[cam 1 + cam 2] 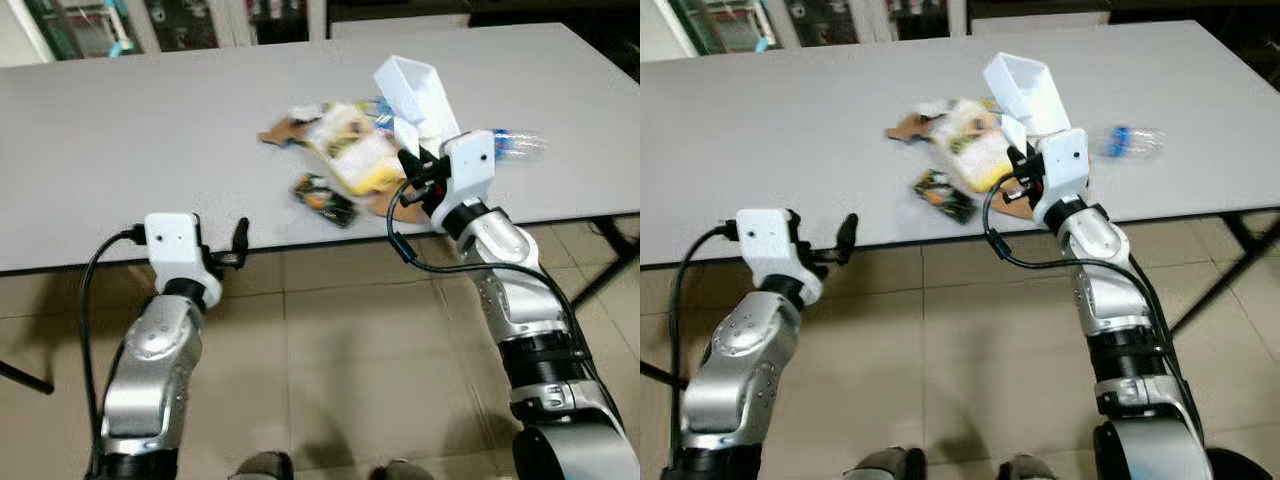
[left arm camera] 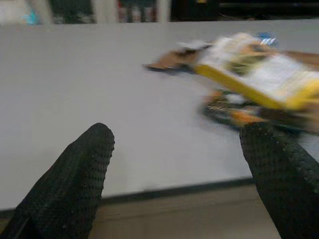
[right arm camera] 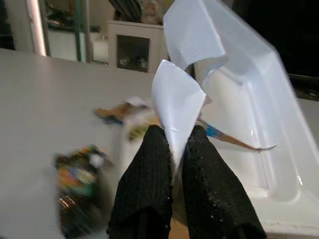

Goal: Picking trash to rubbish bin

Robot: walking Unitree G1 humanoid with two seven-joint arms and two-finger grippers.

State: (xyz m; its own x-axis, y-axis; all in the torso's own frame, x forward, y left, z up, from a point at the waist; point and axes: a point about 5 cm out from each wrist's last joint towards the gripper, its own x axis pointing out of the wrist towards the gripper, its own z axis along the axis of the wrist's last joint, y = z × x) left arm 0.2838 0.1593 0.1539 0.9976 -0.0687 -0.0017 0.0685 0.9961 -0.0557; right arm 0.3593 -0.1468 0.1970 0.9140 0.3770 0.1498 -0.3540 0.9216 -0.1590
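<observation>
My right gripper (image 1: 409, 163) is shut on a white flap (image 3: 177, 99) of a white plastic container (image 1: 415, 88). The container is held tilted above the right part of the grey table (image 1: 150, 150). Under and beside it lies a heap of trash: a yellow and white wrapper (image 1: 358, 152), a dark snack packet (image 1: 324, 198) and torn brown cardboard (image 1: 282, 131). A clear plastic bottle (image 1: 516, 145) lies to the right. My left gripper (image 1: 238, 243) is open at the table's front edge, left of the heap, with nothing between its fingers (image 2: 84, 169).
The table edge (image 1: 300, 243) runs across in front of both arms, with tiled floor (image 1: 340, 350) below. Shelves and cabinets (image 1: 190, 20) stand beyond the far side. A black table leg (image 1: 610, 265) slants down at the right.
</observation>
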